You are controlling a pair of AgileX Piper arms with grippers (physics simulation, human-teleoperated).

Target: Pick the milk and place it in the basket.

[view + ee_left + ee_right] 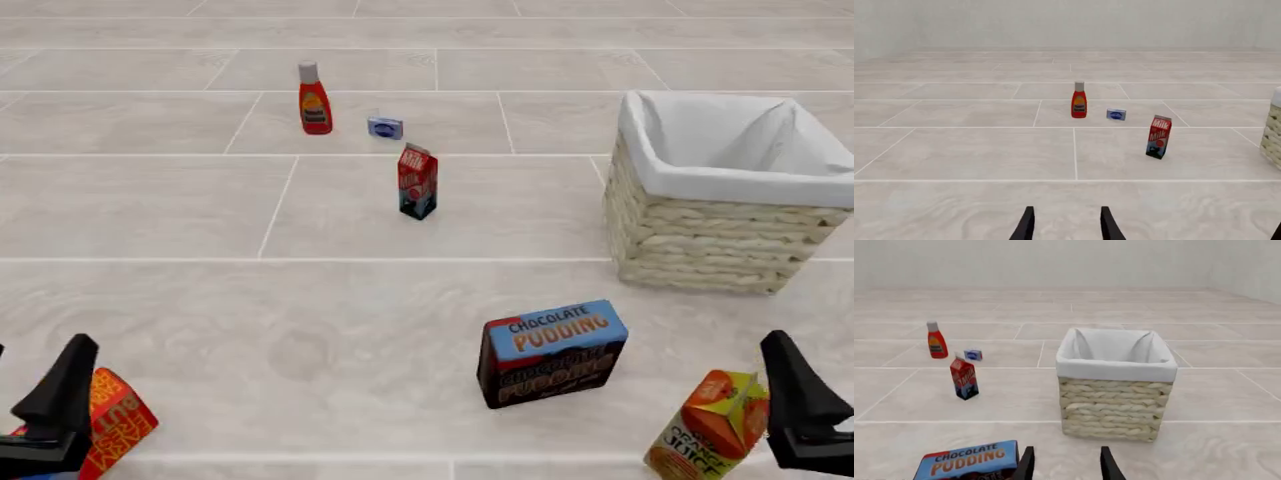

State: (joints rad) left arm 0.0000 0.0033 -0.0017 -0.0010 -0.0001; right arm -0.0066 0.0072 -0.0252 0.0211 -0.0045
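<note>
Nearest, both arms sit low at the near table edge. Left tool [1067, 227]: fingers apart, nothing between them. Right tool [1067, 465]: fingers likewise apart, empty.

Just beyond: a red-orange carton [114, 420] beside the left tool, the juice carton [705, 428] beside the right, the pudding box [553, 352] between them. Judged clutter, not targets.

Mid-table: the milk [418, 181] stands upright, on the table [200, 320], well ahead of both tools, nearer the left arm's side. Basket [707, 235] to its right, open top up, ready to receive.

Farthest: red bottle [314, 98] and small blue box [386, 127], behind the milk.

Reach not yet begun, by my reading.
</note>
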